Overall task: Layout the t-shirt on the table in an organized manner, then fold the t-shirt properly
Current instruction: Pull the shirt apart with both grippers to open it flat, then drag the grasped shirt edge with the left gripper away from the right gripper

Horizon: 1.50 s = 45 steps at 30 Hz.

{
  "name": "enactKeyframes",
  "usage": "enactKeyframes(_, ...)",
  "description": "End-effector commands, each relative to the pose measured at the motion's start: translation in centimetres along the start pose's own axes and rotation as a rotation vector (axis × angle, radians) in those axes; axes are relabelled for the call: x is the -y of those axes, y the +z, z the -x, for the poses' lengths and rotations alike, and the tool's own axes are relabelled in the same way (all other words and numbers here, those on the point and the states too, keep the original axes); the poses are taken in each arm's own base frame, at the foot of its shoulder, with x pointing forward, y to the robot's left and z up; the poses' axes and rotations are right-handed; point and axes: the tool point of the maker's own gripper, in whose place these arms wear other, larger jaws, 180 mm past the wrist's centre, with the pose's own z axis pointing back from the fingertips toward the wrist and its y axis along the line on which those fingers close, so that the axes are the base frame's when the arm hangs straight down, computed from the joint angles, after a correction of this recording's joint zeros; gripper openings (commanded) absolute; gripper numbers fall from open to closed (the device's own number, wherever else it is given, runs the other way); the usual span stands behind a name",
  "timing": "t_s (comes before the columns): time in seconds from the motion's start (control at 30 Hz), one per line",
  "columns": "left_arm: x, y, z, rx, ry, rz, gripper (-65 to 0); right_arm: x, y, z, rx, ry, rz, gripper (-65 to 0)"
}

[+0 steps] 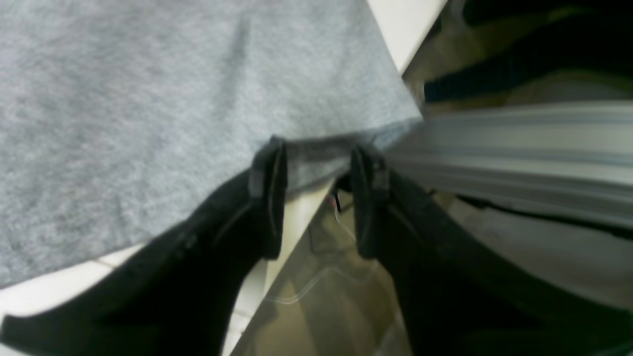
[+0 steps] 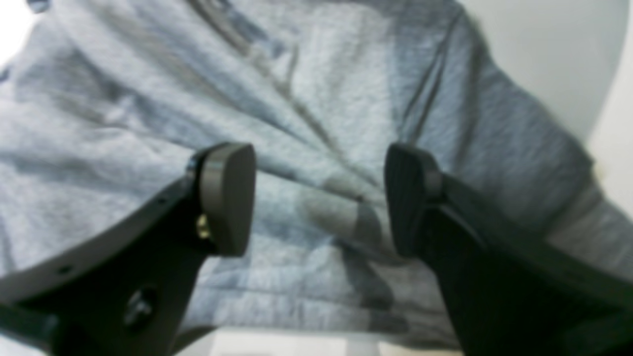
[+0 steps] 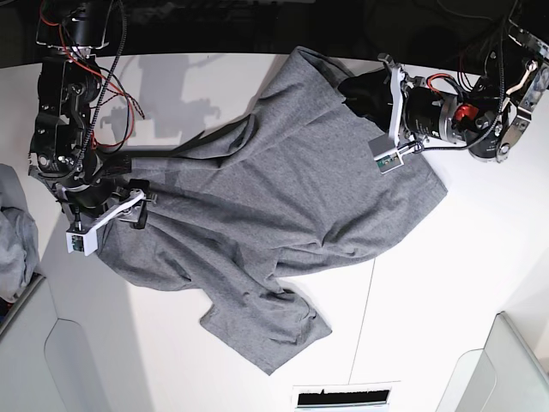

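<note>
- Pale bluish-grey cloth bundle [image 3: 15,249]: lies at the far left edge of the base view, apart from the shirt.
- Right gripper [image 3: 133,206]: positioned at the left of the base view, over the shirt's left margin. In the right wrist view its two pads [image 2: 228,198] stand wide apart with rumpled grey fabric visible between and beneath them. No cloth is pinched between them.
- T-shirt [image 3: 283,206]: heather grey, spread across the middle of the table [image 3: 463,292] but not flat. Creases run diagonally across the body, and one part extends toward the near edge, ending in a corner near the table's front.
- Dark seam line [image 3: 367,322]: runs across the white tabletop, emerging from under the shirt's near edge.
- Left gripper [image 3: 377,99]: positioned at the right of the base view, at the shirt's far right edge by the table rim. In the left wrist view its fingers [image 1: 269,198] are parted, with the shirt's hem lying between the tips. They do not grip the hem.
</note>
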Motion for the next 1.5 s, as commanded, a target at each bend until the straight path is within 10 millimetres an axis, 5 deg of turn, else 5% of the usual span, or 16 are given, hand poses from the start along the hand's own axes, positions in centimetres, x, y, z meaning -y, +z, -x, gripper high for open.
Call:
enactKeyframes(0.0, 0.0, 0.2, -0.7, 0.027, -0.020, -0.006, -33.5, 0.4, 0.2, -1.9, 0.053, 0.018, 0.005, -24.5)
enactKeyframes(0.2, -2.7, -0.3, -2.2, 0.099, 0.017, -0.156, -28.8, 0.8, 0.2, -1.9, 0.048, 0.024, 0.012, -24.5)
enactKeyframes(0.43, -2.3, -1.7, -1.8, 0.104, 0.079, -0.124, -28.9, 0.8, 0.2, -1.7, 0.045, 0.023, 0.012, -24.5)
enactKeyframes(0.73, -0.1, -2.7, 0.5, 0.090, 0.111, -0.058, -28.9, 0.8, 0.2, -1.8, 0.046, 0.023, 0.012, -24.5)
enactKeyframes(1.23, 3.2, -4.8, -2.8, 0.212, 0.118, 0.060, -31.2, 0.8, 0.2, -1.7, 0.045, 0.023, 0.012, -24.5)
enactKeyframes(1.3, 3.4, -5.2, -3.3, 0.224, 0.113, 0.058, -38.5, 0.8, 0.2, -1.7, 0.045, 0.023, 0.012, -24.5)
enactKeyframes(1.4, 4.0, -5.6, -3.6, 0.236, 0.120, 0.073, -59.2, 0.8, 0.2, -1.8, 0.045, 0.023, 0.012, -24.5)
enactKeyframes(1.47, 4.9, -5.9, -3.5, 0.235, 0.126, 0.104, -63.3, 0.8, 0.2, -1.8, 0.047, 0.023, 0.012, -24.5)
